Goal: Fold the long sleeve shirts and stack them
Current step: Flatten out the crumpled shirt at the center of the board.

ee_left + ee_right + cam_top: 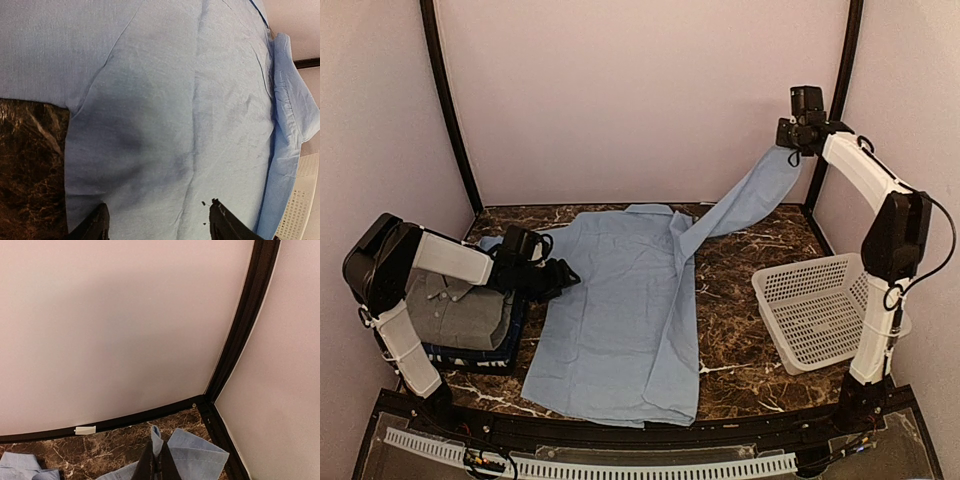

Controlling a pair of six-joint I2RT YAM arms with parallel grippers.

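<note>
Right hand (794, 148) pinching light blue shirt (620, 310) sleeve aloft; left hand (563, 276) wide, over shirt's left edge.

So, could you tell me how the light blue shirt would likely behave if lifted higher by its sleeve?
Probably very floppy: the sleeve hangs as a soft band from the shut right gripper to the light blue shirt lying flat. Likely light, since one small pinch holds the sleeve up. It may drag and bunch.

The left arm (450, 260) and right arm (860, 170) share white shells, black joints and black fingers (95, 226); a black cable (894, 296) loops along the right one.
</note>
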